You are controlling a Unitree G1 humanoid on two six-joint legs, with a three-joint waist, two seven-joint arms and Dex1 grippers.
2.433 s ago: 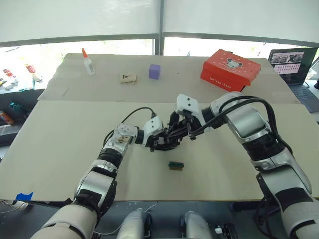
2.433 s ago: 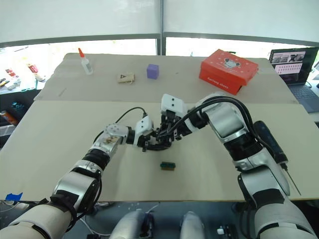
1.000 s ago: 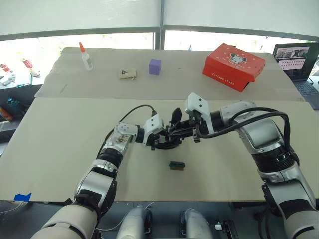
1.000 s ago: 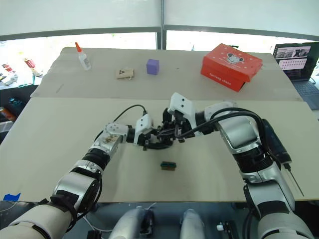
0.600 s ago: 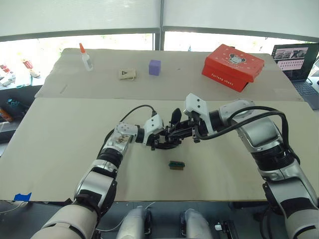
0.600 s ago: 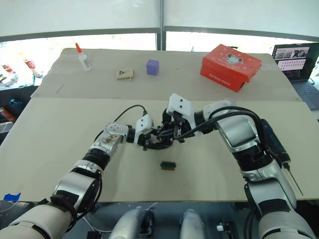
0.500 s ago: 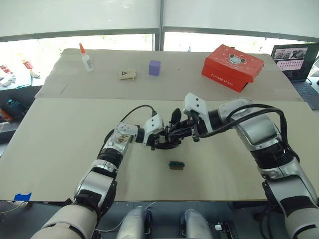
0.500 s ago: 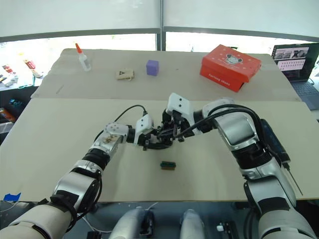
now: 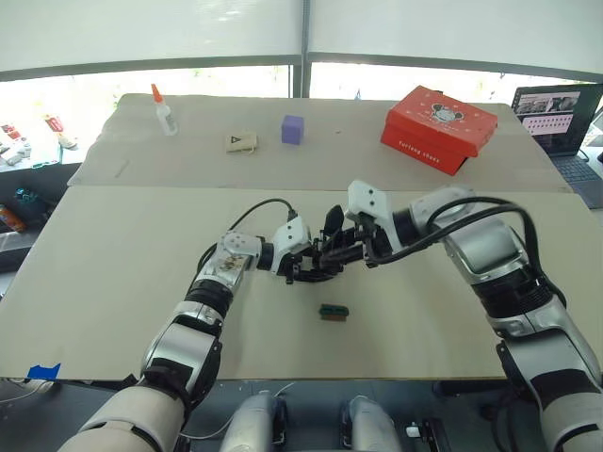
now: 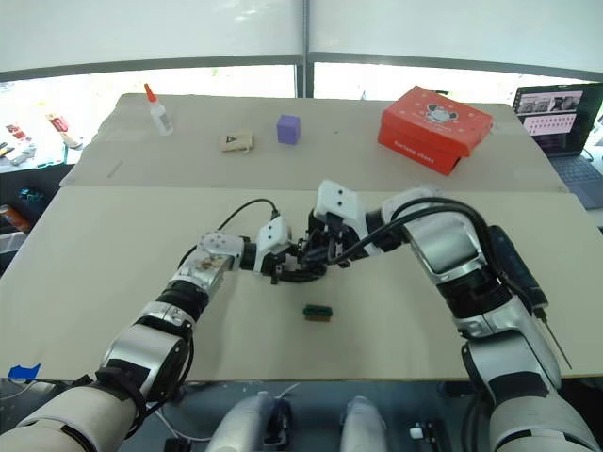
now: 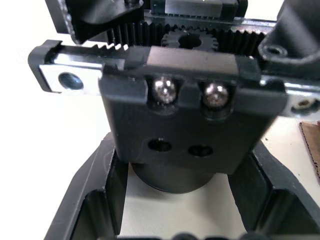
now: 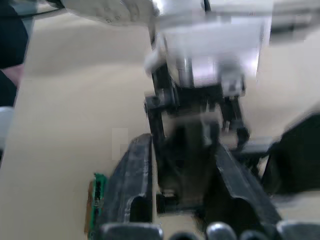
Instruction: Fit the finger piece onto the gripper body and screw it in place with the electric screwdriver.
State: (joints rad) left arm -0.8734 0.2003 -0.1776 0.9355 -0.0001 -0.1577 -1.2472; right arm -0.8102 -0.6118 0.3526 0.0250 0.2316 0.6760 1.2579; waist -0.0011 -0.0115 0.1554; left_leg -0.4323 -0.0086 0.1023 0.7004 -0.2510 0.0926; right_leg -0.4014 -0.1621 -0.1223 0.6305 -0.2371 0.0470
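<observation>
**Both grippers meet at the gripper body, mid-bench**

Cardboard-covered bench point(image 9: 113, 282): left gripper point(image 9: 303, 266) and right gripper point(image 9: 332, 247) converge on the gripper body point(image 9: 316, 268), far from every edge.

Left wrist view: fingers point(image 11: 90, 200) clamp its round base.

Right gripper's state: cannot tell.

Probably rigid, light; grip the base.

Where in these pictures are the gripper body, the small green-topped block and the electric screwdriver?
gripper body point(image 11: 182, 120): left wrist view, on its black front plate.
green-topped block point(image 9: 332, 312): left eye view, on its top.
electric screwdriver point(image 10: 516, 266): right eye view, on its black handle.
</observation>
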